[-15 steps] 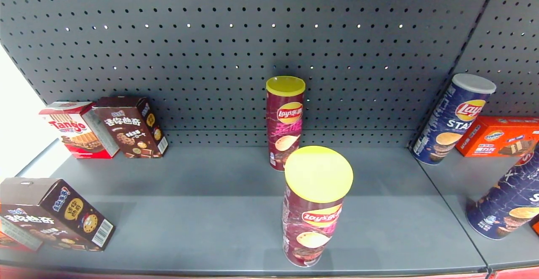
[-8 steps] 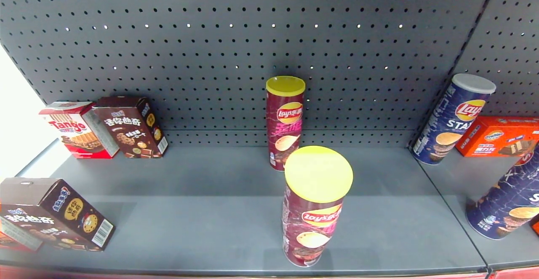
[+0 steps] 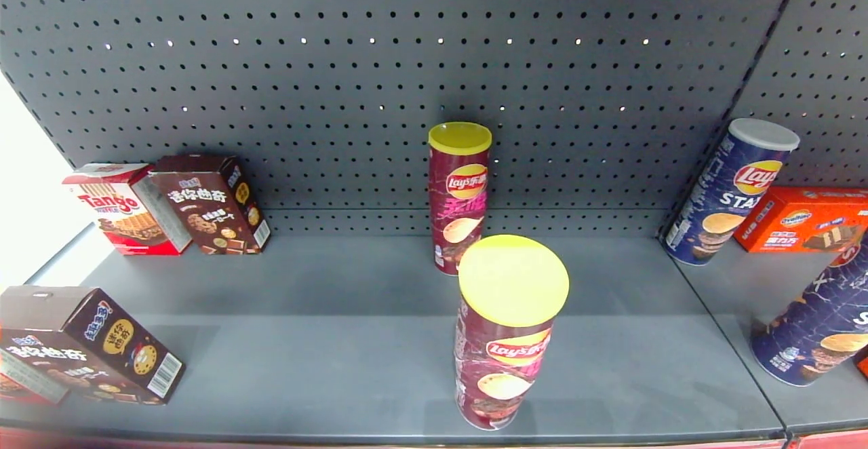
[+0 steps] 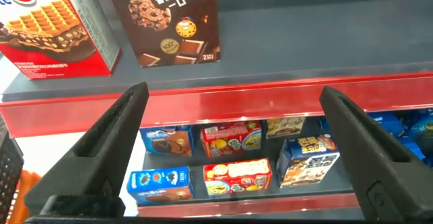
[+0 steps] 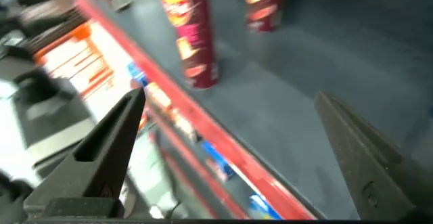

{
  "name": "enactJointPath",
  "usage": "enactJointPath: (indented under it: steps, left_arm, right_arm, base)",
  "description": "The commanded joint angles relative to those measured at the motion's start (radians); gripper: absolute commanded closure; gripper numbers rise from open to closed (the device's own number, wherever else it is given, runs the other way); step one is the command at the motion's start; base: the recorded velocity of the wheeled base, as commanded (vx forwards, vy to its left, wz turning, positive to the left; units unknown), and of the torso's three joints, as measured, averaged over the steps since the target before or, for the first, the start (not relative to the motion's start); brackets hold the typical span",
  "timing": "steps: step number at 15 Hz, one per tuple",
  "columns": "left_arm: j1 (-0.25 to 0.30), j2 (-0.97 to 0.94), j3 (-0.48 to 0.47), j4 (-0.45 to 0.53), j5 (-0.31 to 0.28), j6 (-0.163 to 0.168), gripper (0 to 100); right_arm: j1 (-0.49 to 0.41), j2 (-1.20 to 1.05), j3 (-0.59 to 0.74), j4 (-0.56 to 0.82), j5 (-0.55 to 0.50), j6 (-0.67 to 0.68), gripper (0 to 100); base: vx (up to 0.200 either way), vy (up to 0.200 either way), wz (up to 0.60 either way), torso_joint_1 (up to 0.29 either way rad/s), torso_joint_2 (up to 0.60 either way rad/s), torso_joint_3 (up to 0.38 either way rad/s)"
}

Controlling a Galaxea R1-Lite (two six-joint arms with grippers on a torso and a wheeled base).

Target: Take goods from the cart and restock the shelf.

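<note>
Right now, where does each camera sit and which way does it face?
Head: on the head, facing forward and down at the shelf, front can and rear can.
Left wrist: left arm, looking past the open left gripper at the red shelf edge and cookie box.
Right wrist: right arm, looking past the open right gripper at both cans.
Shared: head and right wrist show both cans.

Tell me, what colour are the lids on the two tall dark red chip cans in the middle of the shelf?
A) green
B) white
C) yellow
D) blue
C: the front dark red cardboard chip can and the back dark red cardboard chip can each wear a round yellow plastic lid.
</note>
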Motion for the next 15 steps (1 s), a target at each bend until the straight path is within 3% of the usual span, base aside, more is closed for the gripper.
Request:
enactJointPath:
  steps: [1,7,12,15]
  left_arm:
    - [0.0,0.004,0.0,0.0,0.0,0.0,0]
    - [0.0,0.004,0.0,0.0,0.0,-0.001,0]
    - [0.0,0.004,0.0,-0.001,0.002,0.0,0]
    - [0.0,0.004,0.0,-0.001,0.002,-0.003,0]
  right_arm:
    - [0.086,0.114,0.003,-0.02,-0.006,-0.012,0]
    - [0.154,0.266,0.036,-0.088,-0.014,-0.015,0]
    - [0.172,0.406,0.076,-0.154,-0.107,-0.011,0]
    - [0.169,0.541,0.076,-0.266,-0.152,-0.008,0]
  base:
    - [0.0,0.0,0.0,0.0,0.0,0.0]
    - [0.0,0.0,0.0,0.0,0.0,0.0]
    - [0.0,0.0,0.0,0.0,0.0,0.0]
    - [0.0,0.0,0.0,0.0,0.0,0.0]
